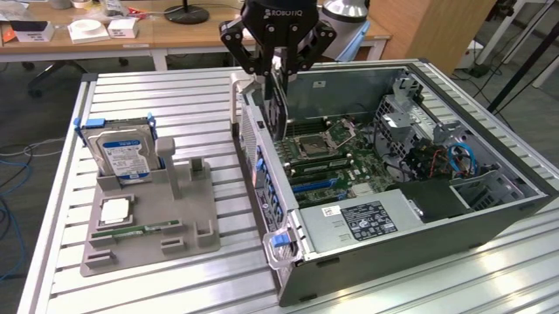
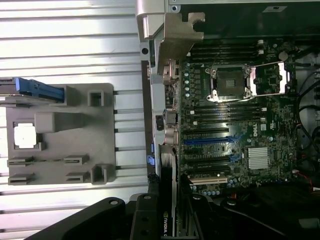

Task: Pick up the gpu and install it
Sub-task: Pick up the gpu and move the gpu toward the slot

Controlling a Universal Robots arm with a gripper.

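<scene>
Your gripper is clenched on the gpu, held edge-down, likely to suit the motherboard. You're just inside the rear wall of the case.

ROBOTIQ stands in white letters on the black body of my gripper. The gpu I clamp carries a small pale mark on its edge that reads NVIDIA. The blue-and-white label on the hard drive and the black label on the power supply hold print I cannot make out.
</scene>
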